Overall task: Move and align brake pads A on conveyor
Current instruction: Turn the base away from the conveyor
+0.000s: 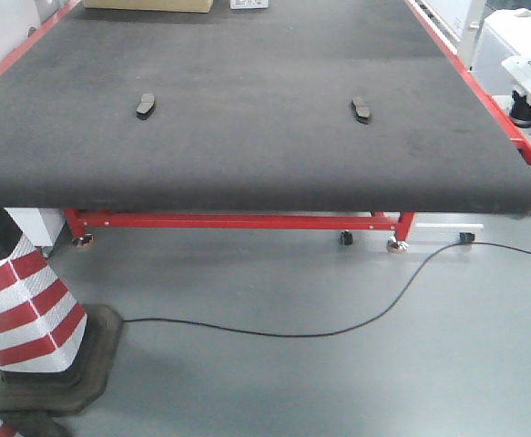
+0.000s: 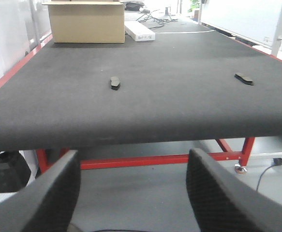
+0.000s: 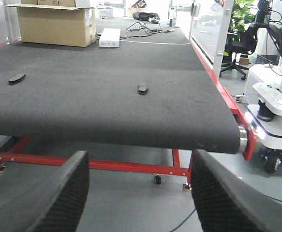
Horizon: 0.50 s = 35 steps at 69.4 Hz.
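The conveyor [image 1: 265, 155] is a wide dark belt with red edge strips. Two brake pads A lie on it, well apart. The left pad [image 1: 147, 106] also shows in the left wrist view [image 2: 114, 82] and far left in the right wrist view [image 3: 17, 78]. The right pad [image 1: 362, 110] shows too [image 2: 244, 78] [image 3: 142, 88]. My left gripper [image 2: 133, 193] hangs open in front of and higher than the belt's near end, nothing between its fingers. My right gripper [image 3: 141, 193] is likewise open and empty, short of the belt. Neither gripper shows in the front view.
A cardboard box [image 2: 87, 21] and a white flat box [image 2: 140, 32] sit at the belt's far end. A striped traffic cone [image 1: 24, 309] stands on the floor at left, beside a black cable [image 1: 338, 330]. White equipment on wheels [image 3: 276, 111] stands right of the conveyor.
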{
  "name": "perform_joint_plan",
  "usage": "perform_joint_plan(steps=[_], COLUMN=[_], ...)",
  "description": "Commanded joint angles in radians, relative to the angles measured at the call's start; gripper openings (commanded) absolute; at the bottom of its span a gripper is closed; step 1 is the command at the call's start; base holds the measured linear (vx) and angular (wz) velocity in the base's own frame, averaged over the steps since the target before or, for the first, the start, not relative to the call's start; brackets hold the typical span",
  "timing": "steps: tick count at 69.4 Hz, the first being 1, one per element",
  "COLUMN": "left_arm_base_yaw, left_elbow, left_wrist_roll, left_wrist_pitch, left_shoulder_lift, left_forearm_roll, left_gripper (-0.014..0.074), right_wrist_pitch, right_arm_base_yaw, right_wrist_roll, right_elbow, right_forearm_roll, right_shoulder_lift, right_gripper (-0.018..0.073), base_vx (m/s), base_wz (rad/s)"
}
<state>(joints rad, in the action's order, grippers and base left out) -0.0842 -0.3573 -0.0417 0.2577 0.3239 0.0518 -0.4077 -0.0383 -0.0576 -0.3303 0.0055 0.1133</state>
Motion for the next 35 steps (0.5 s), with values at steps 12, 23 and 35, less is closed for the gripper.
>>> perform_joint_plan(steps=[12,23,35], left_arm_base_yaw=[-0.006,-0.006,-0.006], left_elbow=[-0.025,-0.025,-0.025], left_wrist_roll=[-0.001,-0.001,-0.001], left_wrist_pitch=[-0.074,-0.074,-0.074], left_shoulder_lift=[0.008,0.008,0.008], left_forearm_roll=[0.011,0.011,0.011], left_gripper=[0.0461,0.0461,0.0461], right_wrist_pitch=[0.076,0.076,0.076], right_arm_base_yaw=[0.007,0.007,0.007], right_wrist_roll=[-0.009,-0.009,-0.009], right_elbow=[-0.027,-0.027,-0.027], right_forearm_roll=[-0.006,-0.006,-0.006], right_shoulder_lift=[0.019,0.019,0.019], right_gripper=[0.0435,0.0435,0.0435], base_vx=[-0.21,-0.17,-0.16], base_wz=[-0.23,-0.61,-0.84])
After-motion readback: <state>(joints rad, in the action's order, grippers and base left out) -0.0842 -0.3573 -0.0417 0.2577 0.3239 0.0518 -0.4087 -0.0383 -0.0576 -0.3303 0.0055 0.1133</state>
